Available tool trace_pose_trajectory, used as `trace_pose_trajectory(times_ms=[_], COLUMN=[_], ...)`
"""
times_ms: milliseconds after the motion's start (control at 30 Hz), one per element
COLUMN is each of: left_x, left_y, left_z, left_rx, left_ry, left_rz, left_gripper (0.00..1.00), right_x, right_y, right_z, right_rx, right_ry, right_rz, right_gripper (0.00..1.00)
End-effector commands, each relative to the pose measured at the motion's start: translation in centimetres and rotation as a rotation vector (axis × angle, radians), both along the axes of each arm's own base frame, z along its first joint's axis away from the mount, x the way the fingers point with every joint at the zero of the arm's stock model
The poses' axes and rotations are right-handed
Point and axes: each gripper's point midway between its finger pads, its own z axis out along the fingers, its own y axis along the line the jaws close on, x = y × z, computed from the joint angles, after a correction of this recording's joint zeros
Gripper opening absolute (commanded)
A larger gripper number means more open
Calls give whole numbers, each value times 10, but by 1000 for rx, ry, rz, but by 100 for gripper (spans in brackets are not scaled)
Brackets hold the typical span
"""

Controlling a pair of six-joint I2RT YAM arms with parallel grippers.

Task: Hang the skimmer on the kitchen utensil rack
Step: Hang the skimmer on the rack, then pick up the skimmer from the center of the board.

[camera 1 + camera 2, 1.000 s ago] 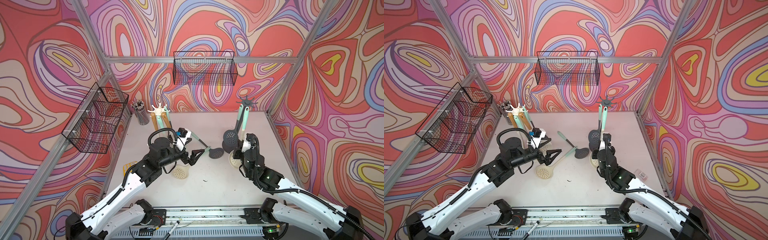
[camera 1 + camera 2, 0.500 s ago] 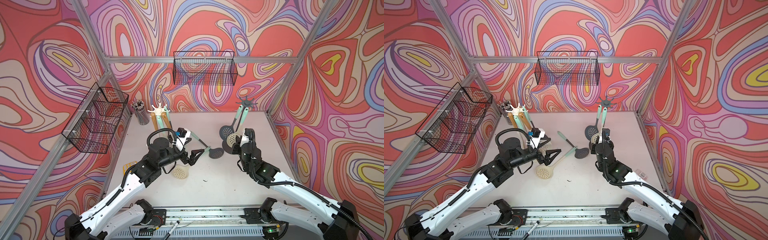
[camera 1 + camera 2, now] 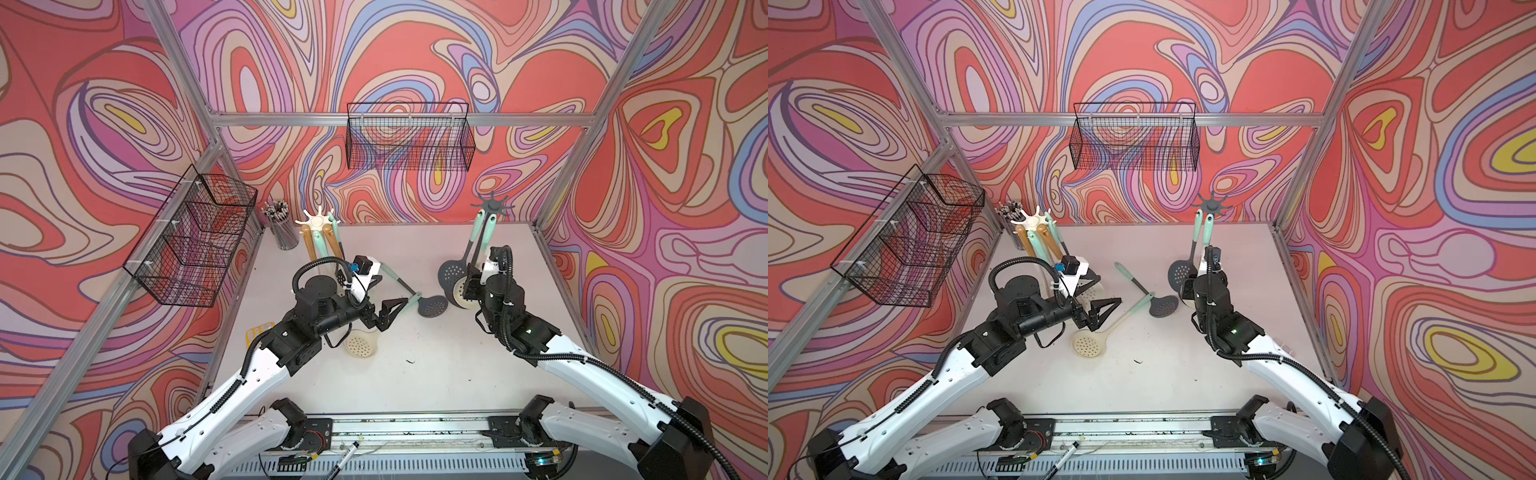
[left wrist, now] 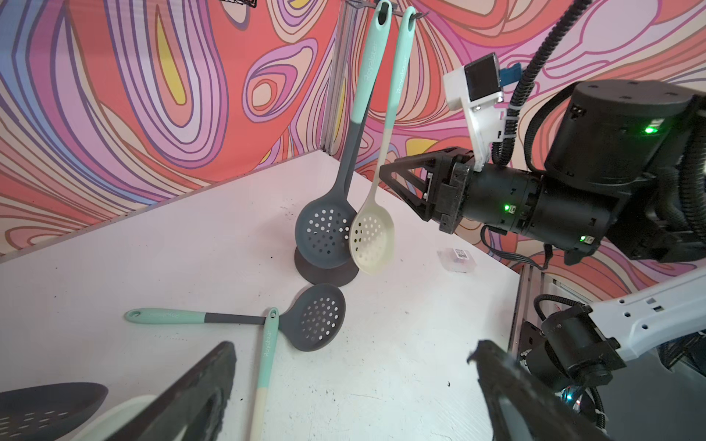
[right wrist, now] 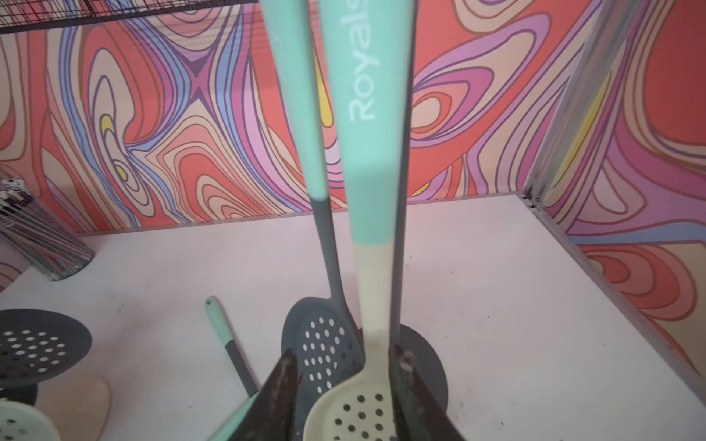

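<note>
Cream holey skimmer [image 4: 371, 236] hangs off the spiky dark rack [image 3: 491, 204]; right gripper [image 5: 344, 349] fingers apart around it, left gripper [image 3: 395, 313] spread wide.

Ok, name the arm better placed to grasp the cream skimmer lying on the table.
Left. The left tool is open, poised over the lying skimmer and its handle. The right tool is at the dark rack, its jaws either side of the hung skimmer.

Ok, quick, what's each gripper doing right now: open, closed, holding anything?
Left gripper: open, holding nothing.
Right gripper: open, jaws parted around the hanging cream perforated skimmer with mint handle, not gripping it.
</note>
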Motion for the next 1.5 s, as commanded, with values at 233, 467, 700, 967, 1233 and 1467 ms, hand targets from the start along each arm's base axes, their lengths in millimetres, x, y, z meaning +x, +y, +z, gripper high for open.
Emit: trace_pose_trajectory(times_ms=[233, 467, 700, 967, 1233, 1467], left_x=[9, 11, 11, 13, 13, 14], left_y=[7, 5, 7, 17, 21, 30], left_z=[-5, -9, -11, -7, -4, 2], left_rx=[49, 59, 71, 92, 88, 88], left_ry=[23, 39, 48, 42, 36, 16], left_rz=[52, 48, 62, 106, 123, 167], left_gripper=[100, 100, 100, 100, 100, 100], right_x=[-24, -42, -43, -36, -28, -19], right_y=[26, 70, 103, 112, 120, 148], right_z=[-53, -85, -112, -133, -160, -180], right_rx=[84, 90, 130, 282, 465, 548], right_ry=[139, 185, 228, 286, 376, 468], right_rz=[128, 177, 161, 54, -115, -156], right_gripper=[47, 48, 49, 48, 49, 48])
